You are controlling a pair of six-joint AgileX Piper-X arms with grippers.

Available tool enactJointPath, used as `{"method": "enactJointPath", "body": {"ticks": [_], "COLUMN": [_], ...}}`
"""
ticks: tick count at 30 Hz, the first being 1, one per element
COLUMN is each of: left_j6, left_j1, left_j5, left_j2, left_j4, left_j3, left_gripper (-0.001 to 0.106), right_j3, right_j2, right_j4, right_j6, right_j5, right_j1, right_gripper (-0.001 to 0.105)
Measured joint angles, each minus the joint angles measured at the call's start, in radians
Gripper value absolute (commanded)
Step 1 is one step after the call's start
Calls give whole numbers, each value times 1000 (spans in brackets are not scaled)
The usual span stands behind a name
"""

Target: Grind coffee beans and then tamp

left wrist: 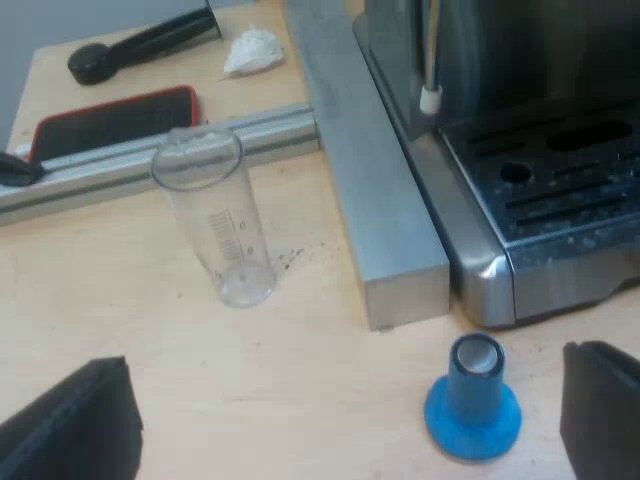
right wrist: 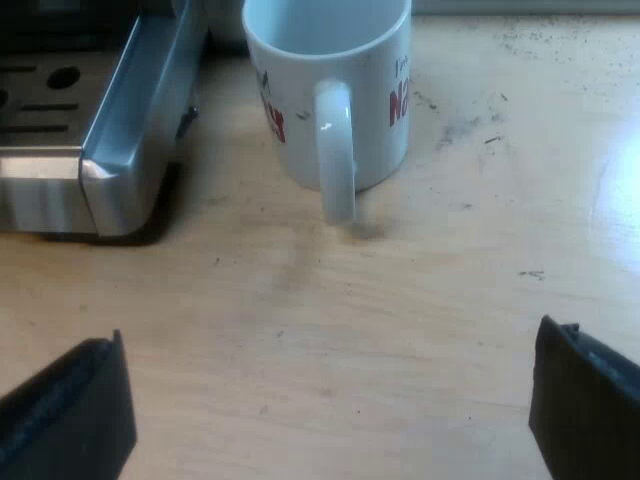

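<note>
Left claw (left wrist: 335,435) is wide open and holds nothing. Its two black fingers (left wrist: 70,425) hang low over the bench (left wrist: 300,370), far apart. Between them, closer to one finger, the blue tamper (left wrist: 472,402) stands on its wide foot with its shiny round end up. It touches no finger. The tamper is just beside a corner of the machine (left wrist: 540,215), whose tray has slots and holes.

A thick metal bar (left wrist: 375,190) lies along the machine's side. A thinner rail (left wrist: 120,165) meets the bar and runs off toward the bench's edge. The clear glass (left wrist: 215,215) stands upright on the bench by the rail, with lines on its side. It looks empty. A few dark crumbs (left wrist: 290,258) lie next to it. Past the rail lies a flat black case (left wrist: 110,122) with a red rim. A black handle (left wrist: 140,45) and a white wad (left wrist: 250,50) lie near a corner of the bench.

Right claw (right wrist: 325,410) is wide open too and holds nothing. Its fingers (right wrist: 65,415) hang over bare bench (right wrist: 400,300). A white mug (right wrist: 330,90) with red letters stands upright beyond them, its handle turned toward the claw. It is just beside a corner of the machine (right wrist: 110,140), not touching. More dark crumbs (right wrist: 460,130) lie on the bench by the mug.
</note>
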Motion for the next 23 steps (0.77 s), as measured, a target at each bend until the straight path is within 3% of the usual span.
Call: {"method": "enactJointPath", "body": {"ticks": [23], "left_j6": [0], "left_j1": [0], "left_j5": [7], "left_j2": [0], "left_j4": [-41], "left_j3": [10], "left_gripper": [86], "right_j3": [0], "right_j2": [0], "right_j4": [-3], "right_j6": [0], "right_j5": [0], "right_j1": [0], "right_gripper": [82]}}
